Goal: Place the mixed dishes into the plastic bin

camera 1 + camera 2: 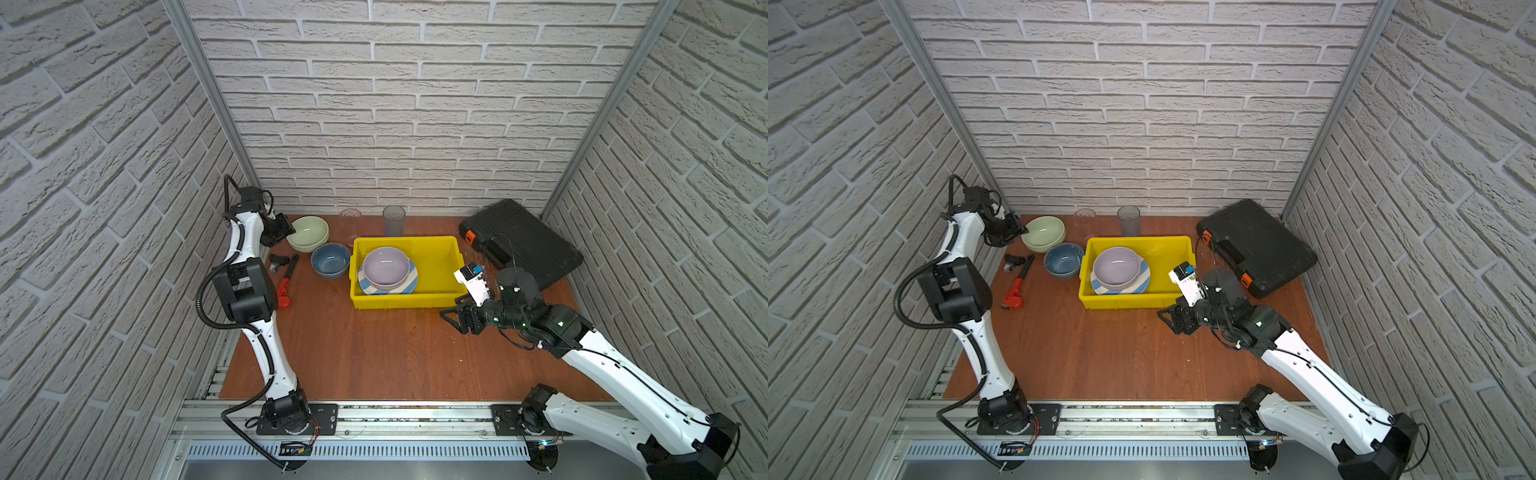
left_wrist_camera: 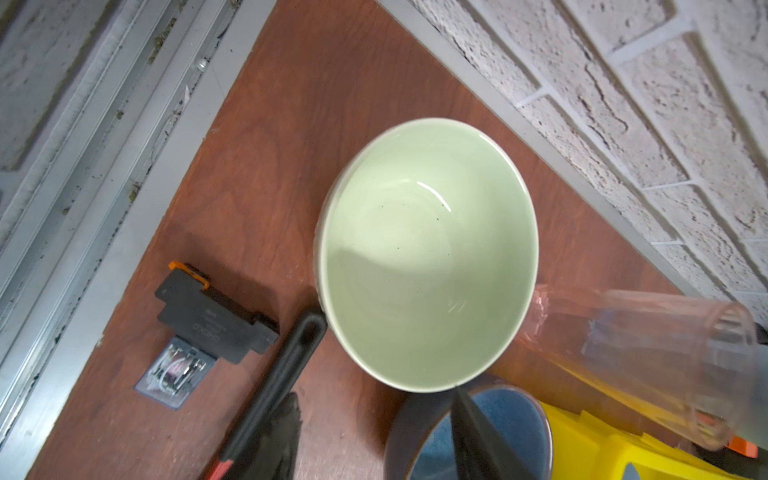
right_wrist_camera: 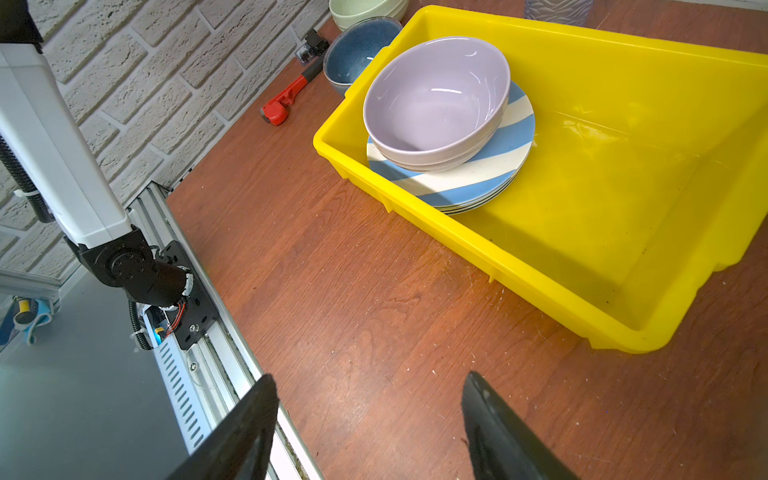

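Two bowls outside: green bowl (image 1: 308,232), blue bowl (image 1: 330,259), mouths up, left of bin (image 1: 407,300).
Bin: long side left-right; purple bowl (image 1: 385,266) on striped plate (image 1: 411,275) inside.
Left hand (image 2: 376,392): spread at green bowl.
Right hand (image 3: 368,378): spread, empty.
Nearby: wrench (image 1: 288,276), tumblers (image 1: 393,220).

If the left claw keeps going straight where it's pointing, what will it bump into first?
Most likely the pale green round ceramic bowl: it sits just ahead of the left claw, close to its tips. Whether they touch its rim is unclear.

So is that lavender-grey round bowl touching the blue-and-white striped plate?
Touching. The right wrist view shows the lavender-grey bowl sitting directly on the blue-and-white striped plate, with no gap.
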### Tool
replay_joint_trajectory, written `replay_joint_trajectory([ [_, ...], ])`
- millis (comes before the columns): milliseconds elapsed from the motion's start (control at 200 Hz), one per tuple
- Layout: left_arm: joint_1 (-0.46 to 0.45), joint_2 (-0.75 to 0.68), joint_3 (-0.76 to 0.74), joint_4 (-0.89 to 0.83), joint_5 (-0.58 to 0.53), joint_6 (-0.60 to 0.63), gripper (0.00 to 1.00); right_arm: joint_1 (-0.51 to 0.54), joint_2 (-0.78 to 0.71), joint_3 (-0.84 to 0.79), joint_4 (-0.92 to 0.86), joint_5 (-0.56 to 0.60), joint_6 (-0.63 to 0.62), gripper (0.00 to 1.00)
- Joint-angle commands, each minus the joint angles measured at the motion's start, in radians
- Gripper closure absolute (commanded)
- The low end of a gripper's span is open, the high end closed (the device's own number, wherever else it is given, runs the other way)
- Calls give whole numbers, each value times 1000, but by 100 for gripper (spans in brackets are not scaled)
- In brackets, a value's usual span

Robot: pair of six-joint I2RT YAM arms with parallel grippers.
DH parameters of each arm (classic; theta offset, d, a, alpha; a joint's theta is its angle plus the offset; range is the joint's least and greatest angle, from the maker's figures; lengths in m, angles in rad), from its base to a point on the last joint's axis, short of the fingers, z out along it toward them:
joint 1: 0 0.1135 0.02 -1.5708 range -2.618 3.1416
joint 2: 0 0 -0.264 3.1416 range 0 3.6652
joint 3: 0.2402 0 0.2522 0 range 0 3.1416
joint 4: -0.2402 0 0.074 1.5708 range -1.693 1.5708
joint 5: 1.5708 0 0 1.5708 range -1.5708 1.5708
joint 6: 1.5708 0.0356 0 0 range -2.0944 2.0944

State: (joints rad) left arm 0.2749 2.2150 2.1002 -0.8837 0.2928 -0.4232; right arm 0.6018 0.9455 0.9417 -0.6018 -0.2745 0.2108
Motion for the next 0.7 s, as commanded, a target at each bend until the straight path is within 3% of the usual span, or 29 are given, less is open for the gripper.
replay_joint_trajectory([
  [0, 8, 41, 58, -55, -11, -12, 42, 7, 4, 10, 18, -1, -11, 29],
  [695, 3, 190, 137, -25, 19, -73, 48, 9, 21, -11, 40, -14, 18, 41],
])
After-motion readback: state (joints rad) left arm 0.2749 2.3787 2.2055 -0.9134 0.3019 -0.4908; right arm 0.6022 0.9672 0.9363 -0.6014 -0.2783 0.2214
